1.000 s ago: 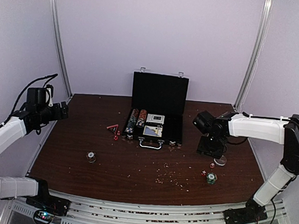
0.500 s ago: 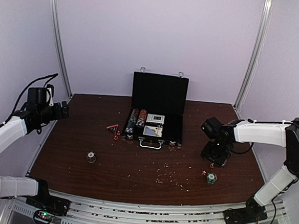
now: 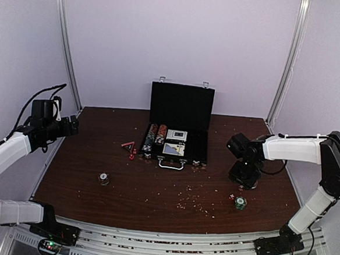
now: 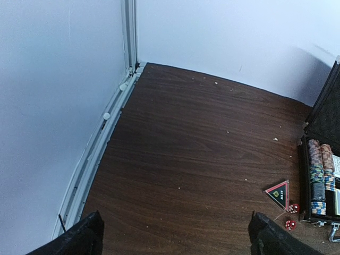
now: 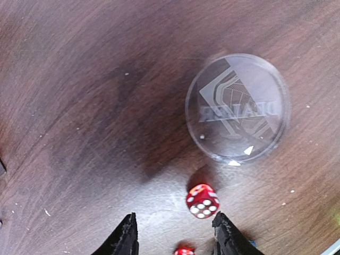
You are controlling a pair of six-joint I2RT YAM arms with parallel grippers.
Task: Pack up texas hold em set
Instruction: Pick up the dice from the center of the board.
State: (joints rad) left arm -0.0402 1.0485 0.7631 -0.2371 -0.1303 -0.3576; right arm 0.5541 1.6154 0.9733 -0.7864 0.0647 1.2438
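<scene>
Die half out of frame

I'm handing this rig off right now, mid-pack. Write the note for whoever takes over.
Left gripper: open, empty, raised at the left side of the table.
Right gripper: jaws apart, holding nothing, low over a red die; the clear dealer button lies just beyond it.
Case: open, lid upright, chip rows and card decks inside.
Loose on the table: triangular marker and dice left of the case, a chip stack front left, green chips front right.
To do: put all loose pieces into the case, close and latch it.
</scene>
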